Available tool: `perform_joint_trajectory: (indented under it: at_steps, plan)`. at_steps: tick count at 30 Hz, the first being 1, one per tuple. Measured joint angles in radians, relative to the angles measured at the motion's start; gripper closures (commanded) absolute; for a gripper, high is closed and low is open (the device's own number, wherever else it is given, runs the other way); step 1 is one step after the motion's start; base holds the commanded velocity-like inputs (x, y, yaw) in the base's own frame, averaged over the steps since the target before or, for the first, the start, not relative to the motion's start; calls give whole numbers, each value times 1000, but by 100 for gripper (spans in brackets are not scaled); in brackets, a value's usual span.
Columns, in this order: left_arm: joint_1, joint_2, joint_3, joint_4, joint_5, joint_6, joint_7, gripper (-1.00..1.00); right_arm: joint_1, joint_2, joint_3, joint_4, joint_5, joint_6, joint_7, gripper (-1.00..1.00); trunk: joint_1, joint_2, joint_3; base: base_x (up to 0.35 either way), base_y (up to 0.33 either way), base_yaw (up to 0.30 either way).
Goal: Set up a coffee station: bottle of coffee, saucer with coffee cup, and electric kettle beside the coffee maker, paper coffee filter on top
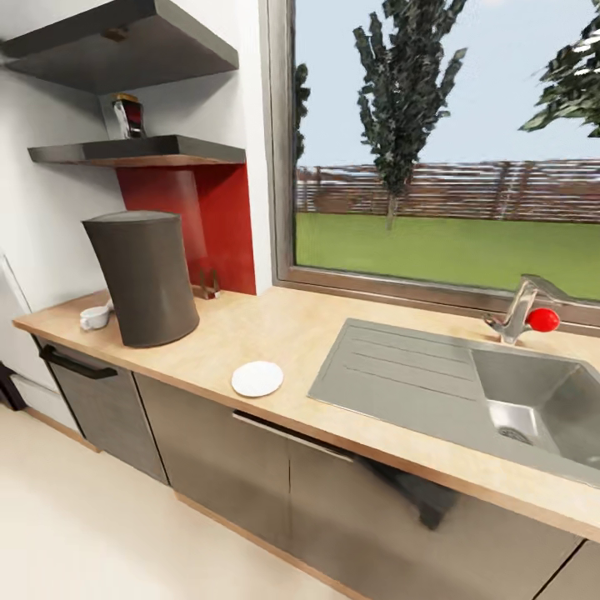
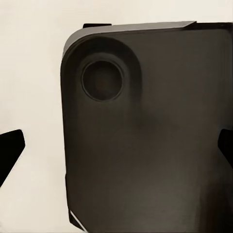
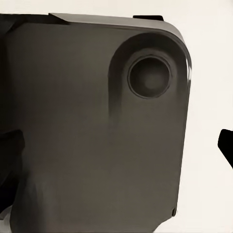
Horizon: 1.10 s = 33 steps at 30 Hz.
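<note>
On the wooden countertop (image 1: 292,333) stands a tall dark grey tapered appliance (image 1: 143,275), which looks like the coffee maker. A white coffee cup (image 1: 95,316) lies just left of it. A white saucer (image 1: 257,378) rests near the counter's front edge, to the appliance's right. The bottle of coffee (image 1: 127,115) stands on the lower wall shelf (image 1: 142,152). I cannot pick out the kettle or the paper filter. My left gripper (image 2: 118,148) and right gripper (image 3: 119,155) hang open over my own dark base, nothing between their fingers.
A steel sink (image 1: 533,400) with drainboard and a red-knobbed tap (image 1: 527,315) takes up the counter's right part. A small dark object (image 1: 208,283) sits against the red backsplash. An upper shelf (image 1: 125,46) overhangs the lower one. Pale floor lies in front of the cabinets (image 1: 250,475).
</note>
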Motion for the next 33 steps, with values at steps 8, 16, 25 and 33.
perform_joint_trajectory:
  at_steps: [8,16,25,33]
  plan:
    - [0,1,-1,0,0,0,0,-100,0,0,0,0,0,0,0,-100,0,0,-7,199,298,218]
    - [-1,4,0,-1,0,0,3,-100,0,1,0,0,0,0,0,-100,0,0,-14,191,298,218]
    - [-1,5,0,-1,0,-1,9,-100,0,1,0,0,0,0,0,-100,0,0,-22,180,298,218]
    - [-2,6,0,-2,0,-1,11,-100,0,0,0,0,0,0,-1,-100,0,0,-28,177,298,206]
